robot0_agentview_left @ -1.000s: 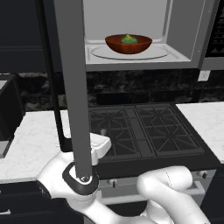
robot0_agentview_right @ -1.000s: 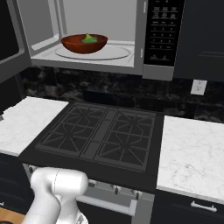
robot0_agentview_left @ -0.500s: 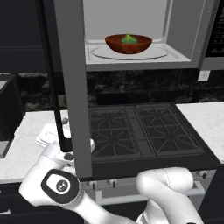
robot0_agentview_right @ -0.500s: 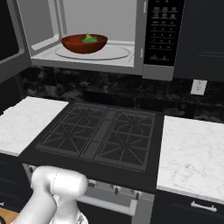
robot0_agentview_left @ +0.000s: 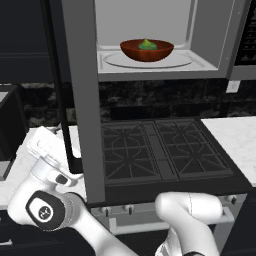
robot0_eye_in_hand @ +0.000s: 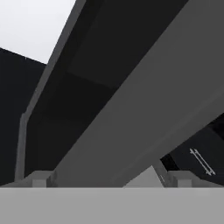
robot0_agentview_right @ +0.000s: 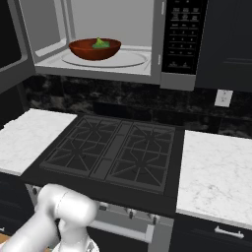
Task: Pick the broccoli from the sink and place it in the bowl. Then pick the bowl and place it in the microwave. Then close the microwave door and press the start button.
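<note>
The microwave (robot0_agentview_left: 210,35) (robot0_agentview_right: 158,49) stands open above the stove. Inside it, on the glass turntable, sits the reddish-brown bowl (robot0_agentview_left: 146,51) (robot0_agentview_right: 94,49) with the green broccoli (robot0_agentview_left: 147,44) (robot0_agentview_right: 100,43) in it. The microwave door (robot0_agentview_left: 82,100) swings out towards me and shows edge-on, its black bar handle (robot0_agentview_left: 60,100) on the left face. My gripper (robot0_agentview_left: 46,145) is low on the door's outer, left side, near the handle's foot. In the hand view the gripper (robot0_eye_in_hand: 111,179) is open, its fingertips (robot0_eye_in_hand: 41,179) empty, and the grey door edge (robot0_eye_in_hand: 144,113) crosses close ahead. The sink is out of view.
The black button panel (robot0_agentview_right: 182,37) is on the microwave's right side. A black gas stove (robot0_agentview_right: 113,150) lies below, between white marble counters (robot0_agentview_right: 216,167) (robot0_agentview_left: 235,135). A dark boxy shape (robot0_agentview_left: 10,125) sits at the left edge. My arm's elbow (robot0_agentview_left: 190,215) bulges in front of the stove.
My hand has swung left from in front of the door's near edge to its outer side by the handle. Door, bowl and broccoli have not moved. The jaws stay open.
</note>
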